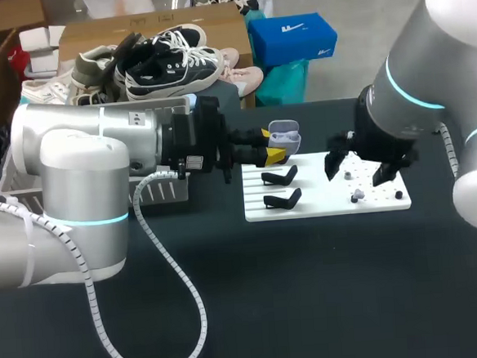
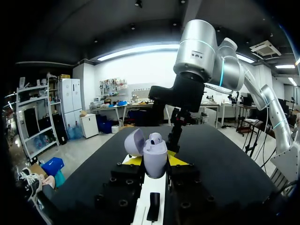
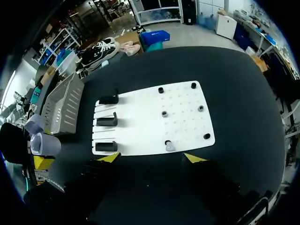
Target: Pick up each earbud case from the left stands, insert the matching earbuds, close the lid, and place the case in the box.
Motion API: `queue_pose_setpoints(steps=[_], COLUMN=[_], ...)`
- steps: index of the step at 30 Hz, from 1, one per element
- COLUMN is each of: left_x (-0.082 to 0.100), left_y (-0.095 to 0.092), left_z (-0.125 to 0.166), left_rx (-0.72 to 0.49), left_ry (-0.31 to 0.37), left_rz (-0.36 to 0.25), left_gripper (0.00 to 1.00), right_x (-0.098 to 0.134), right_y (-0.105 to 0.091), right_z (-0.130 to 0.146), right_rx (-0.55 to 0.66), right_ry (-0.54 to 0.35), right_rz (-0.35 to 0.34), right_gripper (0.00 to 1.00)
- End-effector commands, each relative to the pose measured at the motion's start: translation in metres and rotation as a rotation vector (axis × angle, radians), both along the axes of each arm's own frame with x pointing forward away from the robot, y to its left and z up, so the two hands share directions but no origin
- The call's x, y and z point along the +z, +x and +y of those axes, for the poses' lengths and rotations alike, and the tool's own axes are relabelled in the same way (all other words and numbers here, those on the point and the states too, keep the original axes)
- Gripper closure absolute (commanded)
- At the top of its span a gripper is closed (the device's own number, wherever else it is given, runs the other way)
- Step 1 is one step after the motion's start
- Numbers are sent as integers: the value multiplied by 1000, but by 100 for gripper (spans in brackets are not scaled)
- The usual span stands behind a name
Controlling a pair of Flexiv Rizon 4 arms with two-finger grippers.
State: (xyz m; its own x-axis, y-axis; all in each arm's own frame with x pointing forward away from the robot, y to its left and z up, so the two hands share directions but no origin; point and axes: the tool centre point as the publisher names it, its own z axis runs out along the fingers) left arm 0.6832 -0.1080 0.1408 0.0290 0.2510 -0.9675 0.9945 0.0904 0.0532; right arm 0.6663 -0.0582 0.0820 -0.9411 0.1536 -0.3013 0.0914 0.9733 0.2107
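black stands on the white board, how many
3 black stands in a row along the edge of the flat white board beside the grey basket: closest to the right gripper, middle, farthest. None seems hidden.

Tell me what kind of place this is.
Probably a robotics test bench: a black table, a white board with black stands, and the left tool shut on an open earbud case.

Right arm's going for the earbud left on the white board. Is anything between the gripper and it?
Nothing visible. The pale lavender earbud sits uncovered near the edge of the white pegboard, just ahead of the open right gripper.
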Motion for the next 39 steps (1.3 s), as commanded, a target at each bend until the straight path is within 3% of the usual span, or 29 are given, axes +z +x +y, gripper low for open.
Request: queue_pose_setpoints(steps=[1,7,15,22,39], left_x=[-1,-1,-1,-1,-1], left_y=[0,0,0,0,0], left_z=[0,0,0,0,0], left_rx=[1,1,1,1,1], left_ry=[-3,-3,-3,-3,-3], left_rz=[-2,-2,-2,-2,-2], left_gripper=[100,100,100,100,100], right_x=[-8,-18,-34,-44,-56], right_y=[7,4,1,-1,1], right_z=[1,-4,-13,-14,-11], right_rx=[13,13,-38,-127,-172], right_ry=[0,1,16,38,49], right_rz=[15,38,85,129,148], right_gripper=[19,26,27,42,37])
